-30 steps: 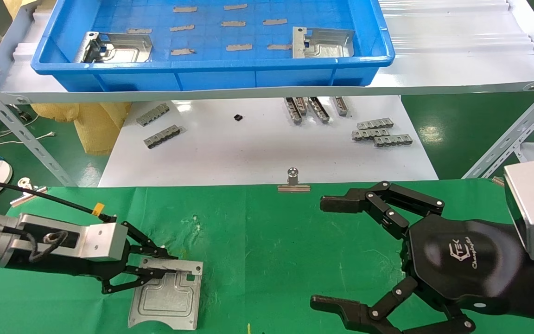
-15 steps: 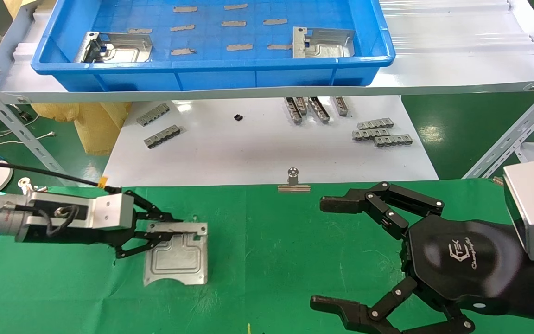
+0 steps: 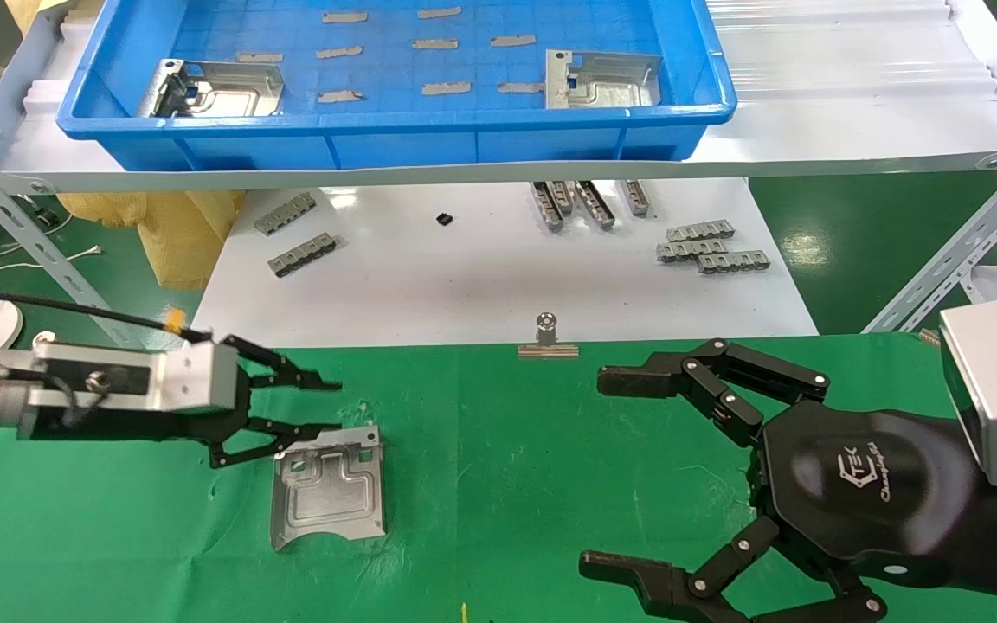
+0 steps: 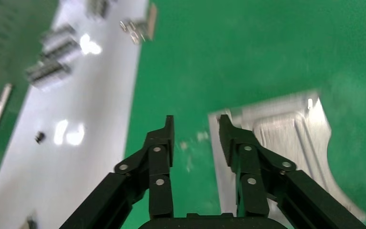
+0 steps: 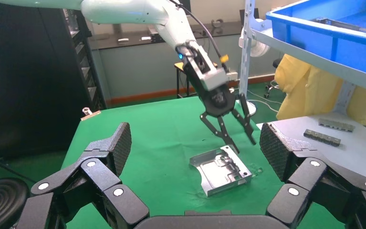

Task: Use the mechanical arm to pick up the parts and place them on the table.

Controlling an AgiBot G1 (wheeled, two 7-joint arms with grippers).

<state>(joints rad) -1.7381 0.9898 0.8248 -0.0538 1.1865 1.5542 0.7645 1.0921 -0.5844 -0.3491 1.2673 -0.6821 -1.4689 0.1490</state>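
Note:
A silver stamped plate (image 3: 327,497) lies flat on the green cloth table (image 3: 498,450); it also shows in the left wrist view (image 4: 286,143) and the right wrist view (image 5: 221,170). My left gripper (image 3: 332,405) is open and empty, just above the plate's far edge; it also shows in the left wrist view (image 4: 196,125) and, farther off, in the right wrist view (image 5: 243,140). Two more silver plates (image 3: 215,87) (image 3: 602,80) lie in the blue tray (image 3: 395,130). My right gripper (image 3: 607,472) is open and empty over the cloth's right side.
Small grey ribbed strips (image 3: 710,246) lie on the white tabletop (image 3: 498,285) beyond the cloth. A silver binder clip (image 3: 548,339) sits at the cloth's far edge. The tray stands on a raised shelf with slanted metal legs (image 3: 957,251).
My left gripper carried the plate forward, then opened and let it go; the plate now lies flat on the cloth. The right arm has not moved.

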